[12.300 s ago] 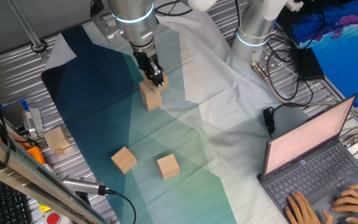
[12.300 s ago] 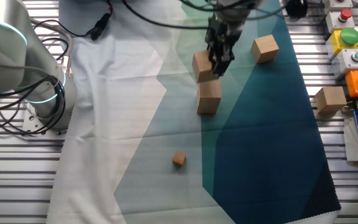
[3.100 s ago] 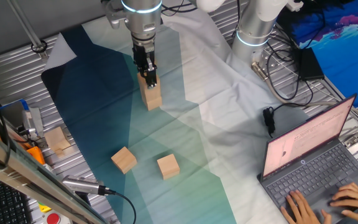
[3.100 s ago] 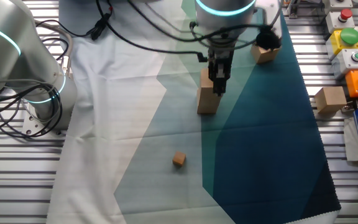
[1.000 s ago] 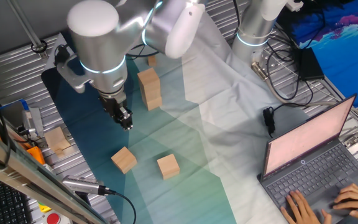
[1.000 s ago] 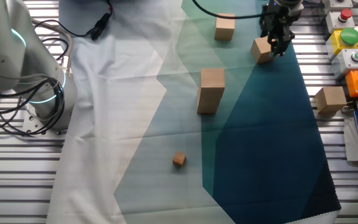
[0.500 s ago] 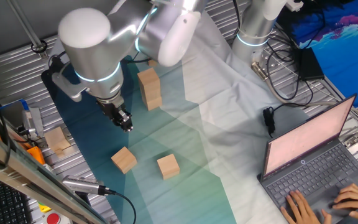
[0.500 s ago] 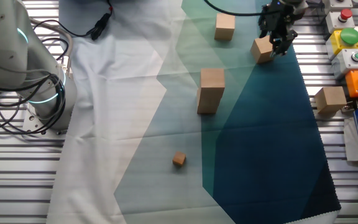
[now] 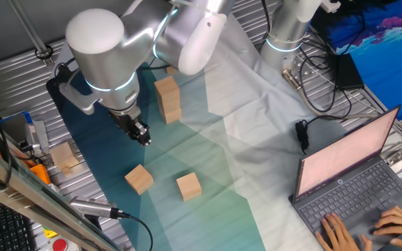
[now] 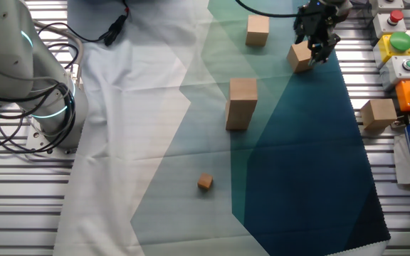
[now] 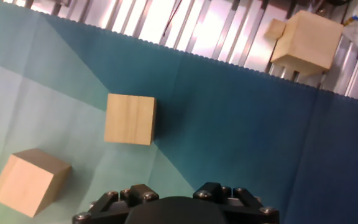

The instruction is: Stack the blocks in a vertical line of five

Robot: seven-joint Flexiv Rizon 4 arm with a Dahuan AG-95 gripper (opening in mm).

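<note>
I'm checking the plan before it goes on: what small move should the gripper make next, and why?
Probably centre the gripper over the nearer loose block and lower onto it. The stack holds only two blocks, the gripper carries none, and it hangs just beside and above that block, not yet lined up.

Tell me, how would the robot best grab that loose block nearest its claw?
Probably from straight above, closing the gripper on two opposite flat sides of the block. It lies flat on the cloth with open space all round, so the fingers should turn to match its edges.
</note>
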